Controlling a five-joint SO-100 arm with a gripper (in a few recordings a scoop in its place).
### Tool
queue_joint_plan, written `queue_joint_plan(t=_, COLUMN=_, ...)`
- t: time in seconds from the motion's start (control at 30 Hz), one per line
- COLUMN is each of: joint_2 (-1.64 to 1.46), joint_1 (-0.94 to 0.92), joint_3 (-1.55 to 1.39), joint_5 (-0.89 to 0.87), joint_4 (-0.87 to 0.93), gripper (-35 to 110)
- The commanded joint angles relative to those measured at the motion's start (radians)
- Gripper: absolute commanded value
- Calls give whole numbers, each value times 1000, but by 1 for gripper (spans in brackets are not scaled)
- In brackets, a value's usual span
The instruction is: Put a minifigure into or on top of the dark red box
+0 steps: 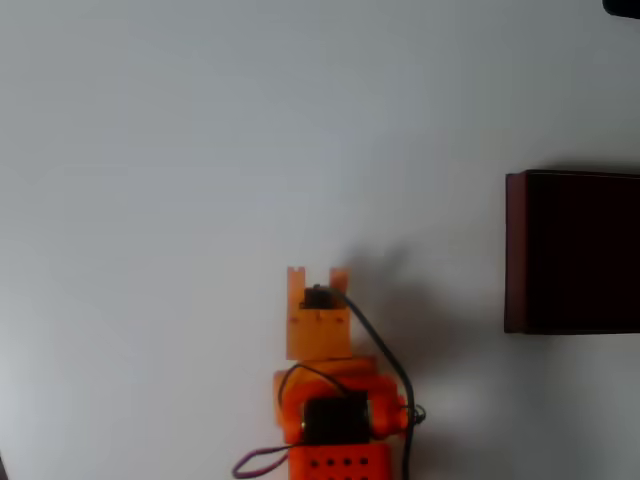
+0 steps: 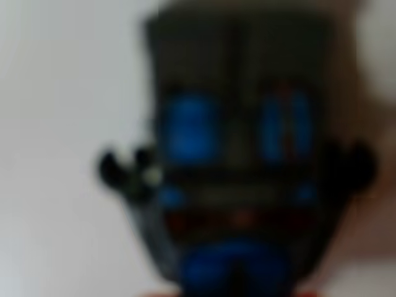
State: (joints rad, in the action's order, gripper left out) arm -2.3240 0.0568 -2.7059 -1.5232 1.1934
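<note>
The wrist view holds a very blurred close-up of the minifigure [image 2: 238, 167], dark with blue patches and small black hands at its sides, against a white surface. A thin orange strip lies along that view's bottom edge. In the overhead view the orange arm stands at the bottom centre, its gripper [image 1: 318, 285] pointing down at the table and covering whatever is under it. The fingers are hidden, so I cannot tell how the jaws stand. The dark red box [image 1: 572, 250], with thin red walls and a near-black inside, sits at the right edge, well to the right of the gripper.
The white table [image 1: 180, 160] stretches wide around the arm to the left and back. A black cable [image 1: 385, 355] runs down the arm's right side. A small dark object [image 1: 622, 6] sits at the top right corner.
</note>
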Motion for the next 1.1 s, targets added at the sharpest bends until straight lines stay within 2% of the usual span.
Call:
queue_joint_plan(t=0.0, joint_2=-20, joint_1=-15, joint_3=86, joint_5=41, joint_4=86, gripper=0)
queue_joint_plan(t=0.33, joint_2=-66, joint_1=-186, joint_3=308, joint_5=285, joint_4=241, gripper=0)
queue_joint_plan(t=0.6, joint_2=26, joint_1=-468, joint_3=726, joint_5=572, joint_4=414, gripper=0)
queue_joint_plan(t=0.87, joint_2=443, joint_1=-723, joint_3=1186, joint_5=730, joint_4=449, gripper=0)
queue_joint_plan(t=1.07, joint_2=890, joint_1=-798, joint_3=1621, joint_5=788, joint_4=479, gripper=0)
